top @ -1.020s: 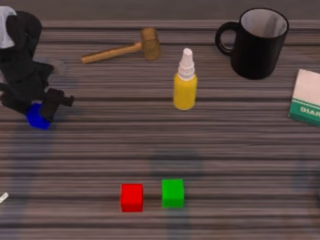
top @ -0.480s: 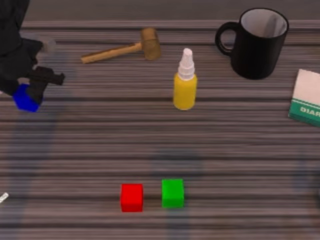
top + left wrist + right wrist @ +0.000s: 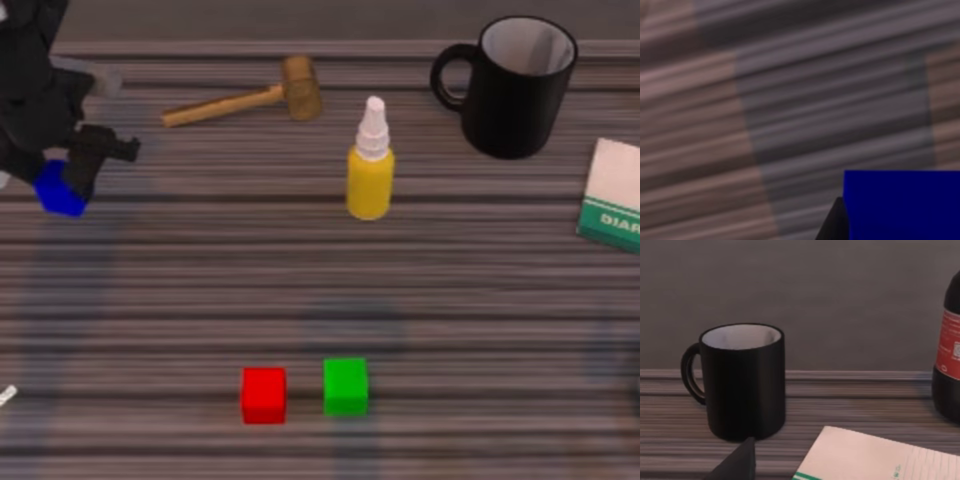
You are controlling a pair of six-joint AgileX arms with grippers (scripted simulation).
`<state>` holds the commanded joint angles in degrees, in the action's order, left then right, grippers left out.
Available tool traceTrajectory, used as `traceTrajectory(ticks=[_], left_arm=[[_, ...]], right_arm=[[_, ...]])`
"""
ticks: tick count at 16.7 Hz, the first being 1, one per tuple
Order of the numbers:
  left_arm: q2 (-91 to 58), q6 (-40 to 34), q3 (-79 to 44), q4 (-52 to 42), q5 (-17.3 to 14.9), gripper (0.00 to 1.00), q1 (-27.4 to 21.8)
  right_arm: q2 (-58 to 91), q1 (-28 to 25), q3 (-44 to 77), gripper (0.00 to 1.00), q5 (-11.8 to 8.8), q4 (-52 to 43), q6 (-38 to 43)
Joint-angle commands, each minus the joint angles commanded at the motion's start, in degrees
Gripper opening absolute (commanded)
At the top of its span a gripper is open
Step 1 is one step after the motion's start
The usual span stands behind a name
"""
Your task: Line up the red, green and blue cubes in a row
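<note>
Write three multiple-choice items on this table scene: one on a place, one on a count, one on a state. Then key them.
1. Where is the small bright green cube?
A. right of the small red cube
B. left of it
C. on top of it

2. How many small cubes show in the top view?
A. two
B. three
C. four

3. What does the left gripper hold?
A. the wooden mallet
B. nothing
C. the deep blue cube

Key: 1 A, they sit side by side, apart. 2 B, red, green, blue. 3 C, the cube sits between its fingers, above its shadow.

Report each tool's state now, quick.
Left tool: shut on the blue cube, at the table's far left.
Right tool: not in the top view; only a dark finger tip shows, state cannot be told.
</note>
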<state>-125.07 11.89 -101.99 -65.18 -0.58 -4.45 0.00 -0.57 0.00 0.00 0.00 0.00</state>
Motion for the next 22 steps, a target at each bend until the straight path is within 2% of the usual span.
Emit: traceTrajectory(ticks=[4, 12, 15, 18, 22], left_arm=[[-2.05, -10.70, -3.62, -2.13, 0.36, 0.00, -9.32], [-6.30, -51.07, -11.21, -8.15, 1.15, 0.00, -38.05], [-6.47, -62.58, -13.27, -9.31, 1.66, 0.00, -47.22], [-6.06, -68.63, -14.46, -9.67, 2.21, 0.00, -52.83], [-5.90, -69.60, -14.62, -9.68, 2.33, 0.00, -53.77]], right_arm=[[0.00, 0.00, 0.00, 1.00, 0.00, 0.00, 0.00], [0.00, 0.00, 0.00, 1.00, 0.00, 0.00, 0.00], [0.00, 0.00, 0.00, 1.00, 0.00, 0.00, 0.00], [0.00, 0.00, 0.00, 1.00, 0.00, 0.00, 0.00], [0.00, 0.00, 0.00, 1.00, 0.00, 0.00, 0.00]])
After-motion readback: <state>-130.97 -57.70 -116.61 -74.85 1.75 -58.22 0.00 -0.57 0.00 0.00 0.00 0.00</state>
